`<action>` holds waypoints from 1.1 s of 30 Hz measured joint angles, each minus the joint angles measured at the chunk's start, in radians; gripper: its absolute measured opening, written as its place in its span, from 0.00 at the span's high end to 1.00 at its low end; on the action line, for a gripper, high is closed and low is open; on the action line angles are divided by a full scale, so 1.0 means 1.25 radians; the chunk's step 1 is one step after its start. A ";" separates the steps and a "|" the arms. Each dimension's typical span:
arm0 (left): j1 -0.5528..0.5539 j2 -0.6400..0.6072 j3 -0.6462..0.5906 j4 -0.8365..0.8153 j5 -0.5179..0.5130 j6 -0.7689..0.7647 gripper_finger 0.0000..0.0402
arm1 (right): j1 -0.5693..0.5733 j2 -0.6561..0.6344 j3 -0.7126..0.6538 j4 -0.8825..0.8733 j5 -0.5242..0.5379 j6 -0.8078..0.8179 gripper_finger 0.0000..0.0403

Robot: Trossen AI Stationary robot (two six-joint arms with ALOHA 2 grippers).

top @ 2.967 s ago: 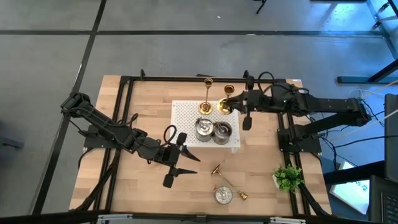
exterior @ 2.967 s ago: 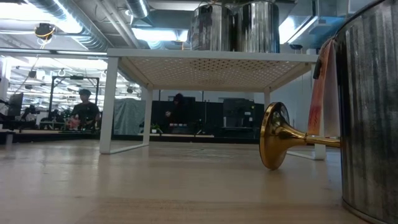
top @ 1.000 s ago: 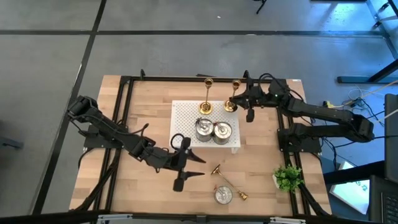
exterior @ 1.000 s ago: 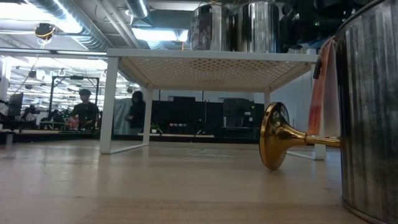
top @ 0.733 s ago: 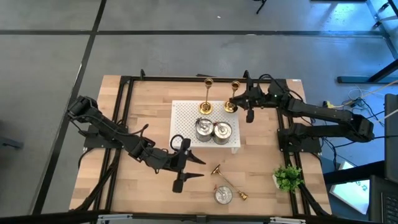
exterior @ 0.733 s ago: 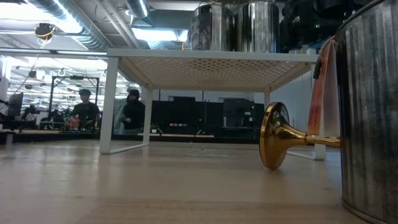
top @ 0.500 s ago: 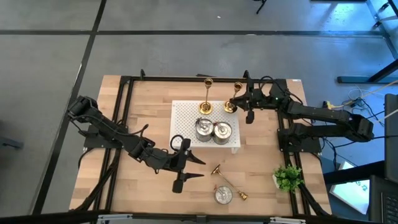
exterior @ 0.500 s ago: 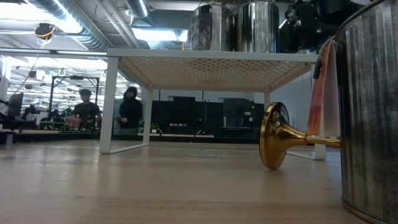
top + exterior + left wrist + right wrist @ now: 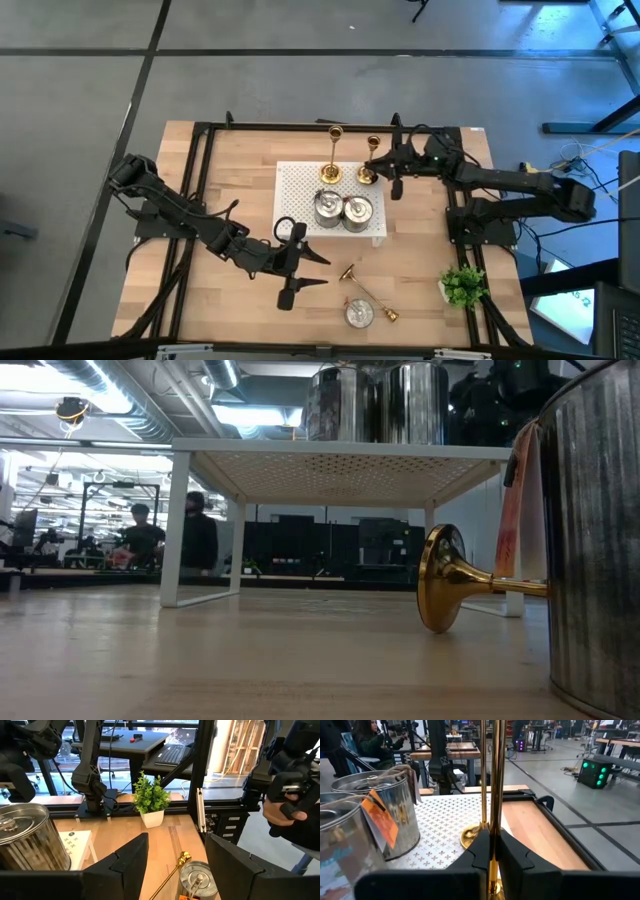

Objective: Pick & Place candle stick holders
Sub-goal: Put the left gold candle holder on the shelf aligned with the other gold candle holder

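My right gripper [image 9: 372,164] has shifted slightly left since a second ago, still clamped tight on a gold candlestick [image 9: 495,795] upright at the white stand's [image 9: 300,180] back right corner. Left gripper [image 9: 305,272] unchanged, half open, empty; fallen candlestick [image 9: 362,292] just beside.

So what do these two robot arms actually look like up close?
Both arms are dark, nearly black, built of jointed segments on black frame rails at the table's sides. The left gripper ends in two pointed, wedge-shaped black fingers. The right gripper has the same dark fingers, blunter from its own camera. Thin black cables loop along both arms.
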 joint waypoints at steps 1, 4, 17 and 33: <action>0.000 0.000 0.000 0.000 0.000 0.000 0.52 | 0.000 0.005 0.000 0.007 0.000 0.002 0.95; 0.000 0.000 0.000 -0.001 0.000 0.001 0.52 | 0.000 0.020 0.000 0.021 0.000 0.004 0.95; 0.000 0.000 0.000 -0.018 0.000 -0.001 0.52 | 0.000 0.036 0.000 0.045 0.000 0.006 0.95; 0.000 0.000 0.000 -0.019 0.000 -0.001 0.52 | 0.000 0.036 0.000 0.038 0.000 0.003 0.95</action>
